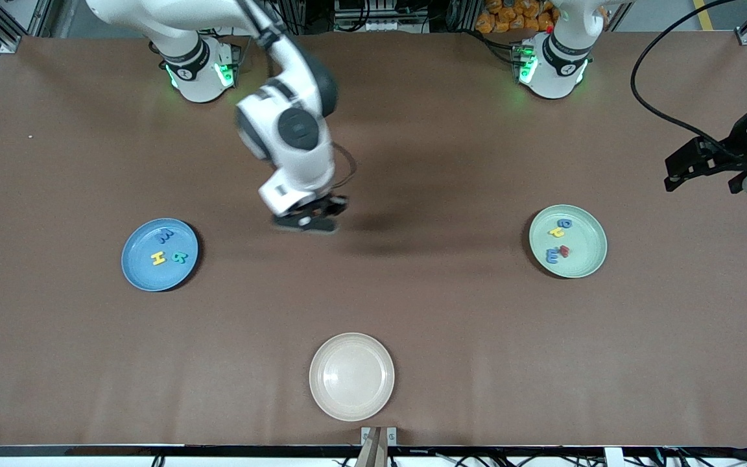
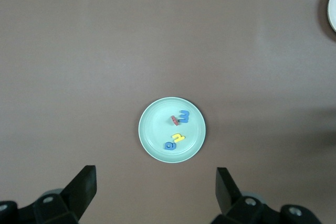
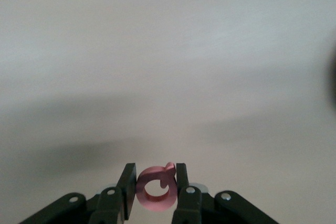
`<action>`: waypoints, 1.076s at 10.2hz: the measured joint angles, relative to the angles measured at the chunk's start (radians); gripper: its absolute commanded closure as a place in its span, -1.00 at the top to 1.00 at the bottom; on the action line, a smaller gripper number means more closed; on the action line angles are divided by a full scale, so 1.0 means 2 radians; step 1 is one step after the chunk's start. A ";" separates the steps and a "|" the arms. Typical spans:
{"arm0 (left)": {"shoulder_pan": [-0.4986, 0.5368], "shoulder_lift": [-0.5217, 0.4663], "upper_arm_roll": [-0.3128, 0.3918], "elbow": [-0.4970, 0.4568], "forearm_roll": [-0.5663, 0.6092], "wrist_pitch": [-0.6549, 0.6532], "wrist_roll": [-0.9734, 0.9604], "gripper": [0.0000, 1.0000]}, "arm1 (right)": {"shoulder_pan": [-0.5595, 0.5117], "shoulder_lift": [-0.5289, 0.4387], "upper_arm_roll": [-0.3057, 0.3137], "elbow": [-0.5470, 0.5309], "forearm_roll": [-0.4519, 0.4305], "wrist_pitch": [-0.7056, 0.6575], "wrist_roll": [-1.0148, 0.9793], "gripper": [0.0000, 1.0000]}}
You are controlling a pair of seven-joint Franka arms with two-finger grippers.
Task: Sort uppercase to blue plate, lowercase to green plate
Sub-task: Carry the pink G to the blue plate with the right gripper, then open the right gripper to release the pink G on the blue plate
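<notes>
Red round Q (image 3: 155,188) sits clamped in the right gripper (image 1: 312,217) over bare table at the blue plate's (image 1: 137,272) two o'clock, while the left gripper (image 2: 155,192), fingers apart, waits above the green plate (image 1: 584,263).

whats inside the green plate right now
The green plate holds four small letters clustered together: a blue g-shaped one, a yellow h, a red one and a blue m. The red letter is too small to read, and nothing covers the plate.
</notes>
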 measured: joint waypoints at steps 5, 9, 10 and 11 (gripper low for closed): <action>0.002 0.001 -0.003 -0.003 0.000 0.000 -0.006 1.00 | -0.196 -0.001 -0.017 -0.027 0.002 -0.013 -0.214 -1.00; 0.003 0.001 -0.006 -0.003 0.000 0.000 -0.006 1.00 | -0.269 0.004 -0.032 -0.101 0.002 0.072 -0.317 -0.43; 0.004 0.001 -0.005 -0.003 0.000 0.000 -0.007 1.00 | -0.268 0.008 -0.032 -0.111 0.002 0.087 -0.317 0.13; 0.005 0.001 -0.005 -0.003 0.000 0.000 -0.007 1.00 | -0.267 0.012 -0.031 -0.114 0.002 0.096 -0.317 0.75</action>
